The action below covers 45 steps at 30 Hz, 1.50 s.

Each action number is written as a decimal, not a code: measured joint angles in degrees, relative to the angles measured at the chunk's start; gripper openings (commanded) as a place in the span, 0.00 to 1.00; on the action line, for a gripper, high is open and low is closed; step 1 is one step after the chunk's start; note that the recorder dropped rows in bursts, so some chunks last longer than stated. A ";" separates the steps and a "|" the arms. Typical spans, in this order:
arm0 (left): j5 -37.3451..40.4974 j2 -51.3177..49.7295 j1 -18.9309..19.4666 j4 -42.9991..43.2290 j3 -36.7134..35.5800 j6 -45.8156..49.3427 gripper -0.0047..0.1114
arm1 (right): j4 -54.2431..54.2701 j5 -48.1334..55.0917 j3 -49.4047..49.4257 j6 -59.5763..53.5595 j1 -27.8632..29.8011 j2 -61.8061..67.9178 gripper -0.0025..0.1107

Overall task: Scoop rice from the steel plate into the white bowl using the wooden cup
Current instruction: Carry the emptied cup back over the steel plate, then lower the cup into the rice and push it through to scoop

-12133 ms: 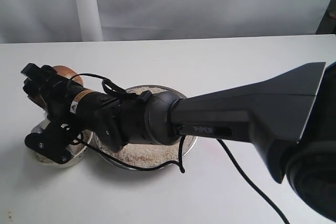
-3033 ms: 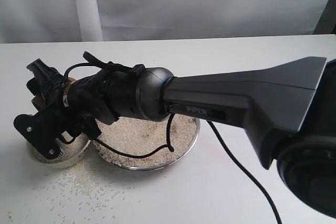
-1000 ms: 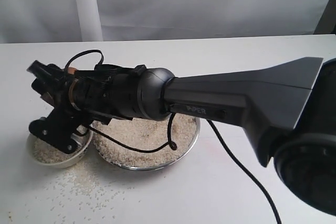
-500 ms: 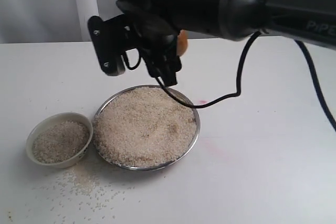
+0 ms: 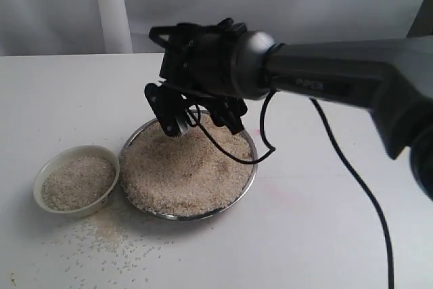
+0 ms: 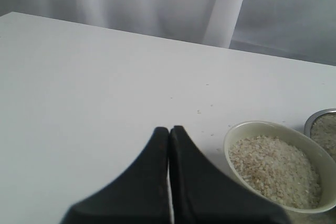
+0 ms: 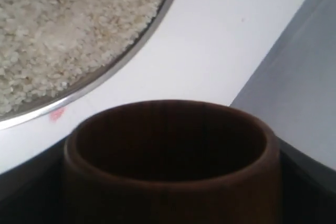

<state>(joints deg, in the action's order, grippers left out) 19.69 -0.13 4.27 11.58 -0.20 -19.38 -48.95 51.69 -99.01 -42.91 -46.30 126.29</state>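
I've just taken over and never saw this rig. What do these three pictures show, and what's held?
A robot with two arms, each ending in a tool. The wide picture comes from a camera off the arms: the right tool hangs by the steel plate heaped with rice; the white bowl beside it holds rice too, and loose grains lie on the table. The other two are wrist cameras. The right one shows the wooden cup gripped, seemingly empty. The left tool is shut on nothing, near the bowl.
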 measured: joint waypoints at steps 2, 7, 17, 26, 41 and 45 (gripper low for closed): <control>0.00 0.00 0.00 0.00 0.00 0.00 0.04 | -1.49 -0.01 0.00 0.00 0.00 1.99 0.02; 0.00 0.00 0.00 0.00 0.00 0.00 0.04 | -2.31 -0.96 0.00 -0.12 0.00 4.89 0.02; 0.00 0.00 0.00 0.00 0.00 0.00 0.04 | -2.00 -3.03 0.00 -0.12 0.00 6.72 0.02; 0.00 0.00 0.00 0.00 0.00 0.00 0.04 | -0.98 -3.43 0.00 -1.28 -0.53 8.08 0.02; 0.00 0.00 0.00 0.00 0.00 0.00 0.04 | 4.13 -8.03 0.00 -2.26 -2.14 8.34 0.02; 0.00 0.00 0.00 0.00 0.00 0.00 0.04 | 6.36 -10.18 0.00 -3.03 -2.28 8.34 0.02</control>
<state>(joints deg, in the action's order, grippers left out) 19.69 -0.13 4.27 11.58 -0.20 -19.38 -42.59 41.51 -99.01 -45.94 -48.57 134.63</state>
